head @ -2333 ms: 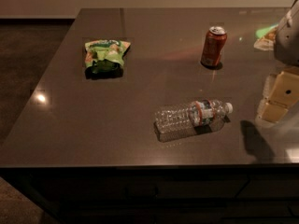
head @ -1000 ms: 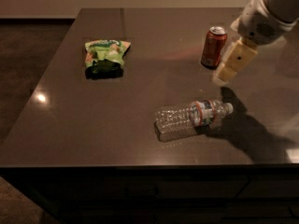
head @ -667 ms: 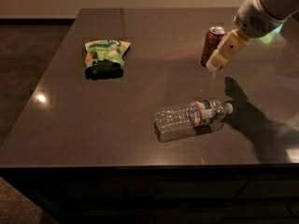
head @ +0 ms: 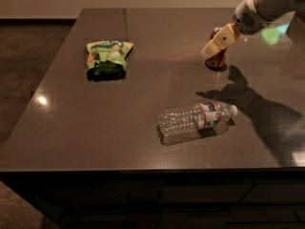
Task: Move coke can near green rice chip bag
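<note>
The red coke can stands upright at the far right of the dark table, mostly hidden behind my gripper. My gripper reaches in from the upper right, its cream-coloured fingers in front of the can's upper part. The green rice chip bag lies flat at the far left of the table, well apart from the can.
A clear plastic water bottle lies on its side near the table's front, cap pointing right. The arm's shadow falls on the table to the right of the bottle. The table's front edge runs below the bottle.
My gripper has moved from the right side of the table up and left to the coke can, now overlapping it. The can, bag and bottle have not moved.
</note>
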`<state>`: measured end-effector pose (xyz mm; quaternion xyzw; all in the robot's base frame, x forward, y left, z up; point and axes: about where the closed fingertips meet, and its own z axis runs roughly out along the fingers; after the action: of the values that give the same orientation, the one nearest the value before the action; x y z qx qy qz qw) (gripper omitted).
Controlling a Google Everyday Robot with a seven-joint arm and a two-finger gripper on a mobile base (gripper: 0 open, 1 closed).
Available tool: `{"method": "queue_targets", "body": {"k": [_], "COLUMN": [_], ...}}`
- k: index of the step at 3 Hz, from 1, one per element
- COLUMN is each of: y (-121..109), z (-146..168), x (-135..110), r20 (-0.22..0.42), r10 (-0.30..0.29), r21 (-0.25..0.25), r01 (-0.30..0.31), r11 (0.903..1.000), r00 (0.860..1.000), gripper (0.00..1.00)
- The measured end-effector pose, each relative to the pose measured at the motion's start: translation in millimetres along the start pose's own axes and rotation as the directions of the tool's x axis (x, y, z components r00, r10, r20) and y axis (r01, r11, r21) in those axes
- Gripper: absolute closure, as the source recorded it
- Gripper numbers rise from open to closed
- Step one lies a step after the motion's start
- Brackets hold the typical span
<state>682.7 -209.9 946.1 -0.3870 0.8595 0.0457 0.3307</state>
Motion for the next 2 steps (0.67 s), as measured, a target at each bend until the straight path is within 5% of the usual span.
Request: {"method": "queue_targets", "body": {"k": [2], "y": [-32.6], "z": [30.7], "x": [-4.1], "r20": [0.044], "r10": [0.124], "r21": [0.010], "r01": [-0.125], "r11": [0.9922], "r00": [0.991], "gripper": [0.00]}}
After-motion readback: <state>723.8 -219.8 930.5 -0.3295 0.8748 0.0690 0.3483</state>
